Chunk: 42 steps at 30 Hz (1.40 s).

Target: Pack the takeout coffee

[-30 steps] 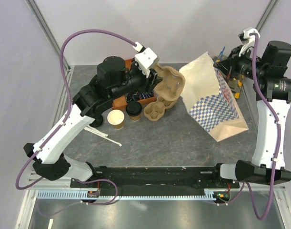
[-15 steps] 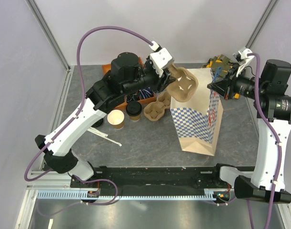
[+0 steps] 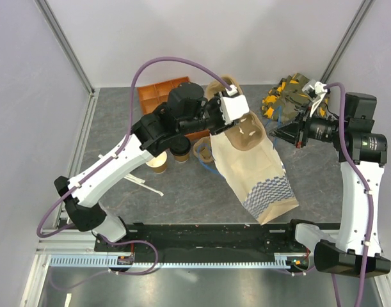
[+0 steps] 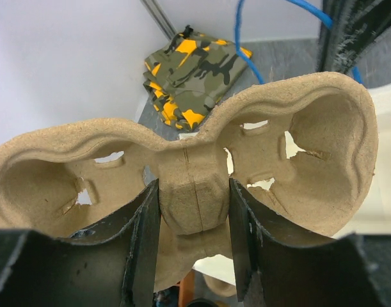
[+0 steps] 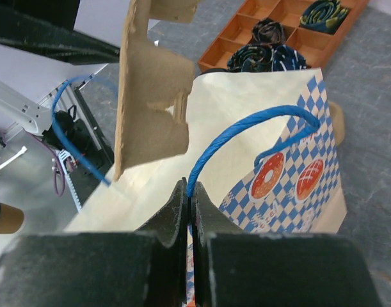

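The takeout coffee [image 3: 180, 153], a brown cup with a black lid, stands on the table half hidden under my left arm. My left gripper [image 3: 242, 125] [image 4: 194, 192] is shut on the middle ridge of a brown pulp cup carrier [image 4: 297, 147] [image 3: 246, 134]. It holds the carrier over the open mouth of the paper bag [image 3: 256, 173] [image 5: 291, 185]. My right gripper [image 3: 281, 133] [image 5: 190, 192] is shut on the bag's blue cord handle [image 5: 246, 125] and holds that side up. The carrier [image 5: 150, 96] hangs edge-on above the opening.
A lidless tan cup [image 3: 157, 162] stands left of the coffee. A second pulp carrier [image 3: 203, 151] lies beside the bag. The orange divided tray [image 3: 158, 96] [image 5: 215, 59] holds rolled dark items at the back. A camouflage cloth [image 3: 290, 96] [image 4: 192, 70] lies back right. White sticks [image 3: 139, 181] lie front left.
My left arm swung right and carried the carrier over the bag's mouth. My right gripper pulled the bag left and toward the centre, so its mouth now opens under the carrier.
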Each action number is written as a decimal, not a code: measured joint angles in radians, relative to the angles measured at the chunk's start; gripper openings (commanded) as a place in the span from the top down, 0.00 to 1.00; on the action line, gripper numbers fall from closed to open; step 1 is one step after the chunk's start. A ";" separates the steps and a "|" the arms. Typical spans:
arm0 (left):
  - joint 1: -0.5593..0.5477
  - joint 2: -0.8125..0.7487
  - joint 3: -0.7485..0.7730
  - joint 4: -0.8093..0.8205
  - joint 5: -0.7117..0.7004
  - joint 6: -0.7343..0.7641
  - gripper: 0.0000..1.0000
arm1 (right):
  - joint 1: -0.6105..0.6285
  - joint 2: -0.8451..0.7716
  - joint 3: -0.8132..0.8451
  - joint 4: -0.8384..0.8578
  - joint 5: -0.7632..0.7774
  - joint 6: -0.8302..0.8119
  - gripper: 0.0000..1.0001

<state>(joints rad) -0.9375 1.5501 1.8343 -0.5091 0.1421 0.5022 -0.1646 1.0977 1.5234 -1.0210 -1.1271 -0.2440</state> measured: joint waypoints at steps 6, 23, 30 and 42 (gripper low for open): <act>-0.064 0.008 -0.010 -0.035 -0.031 0.021 0.69 | 0.000 -0.019 -0.060 0.009 0.007 0.022 1.00; -0.264 0.163 -0.001 -0.220 -0.272 -0.383 0.69 | 0.001 -0.233 -0.267 0.202 0.212 0.387 1.00; -0.298 0.164 0.040 -0.257 -0.225 -0.466 0.70 | 0.000 -0.204 -0.264 0.216 0.200 0.494 1.00; -0.301 0.211 -0.077 -0.126 -0.189 -0.401 0.72 | 0.000 -0.246 -0.264 0.134 0.157 0.501 1.00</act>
<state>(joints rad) -1.2388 1.7611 1.7573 -0.6353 -0.0467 0.1009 -0.1646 0.8520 1.2591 -0.8871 -0.9703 0.2569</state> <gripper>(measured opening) 0.491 0.019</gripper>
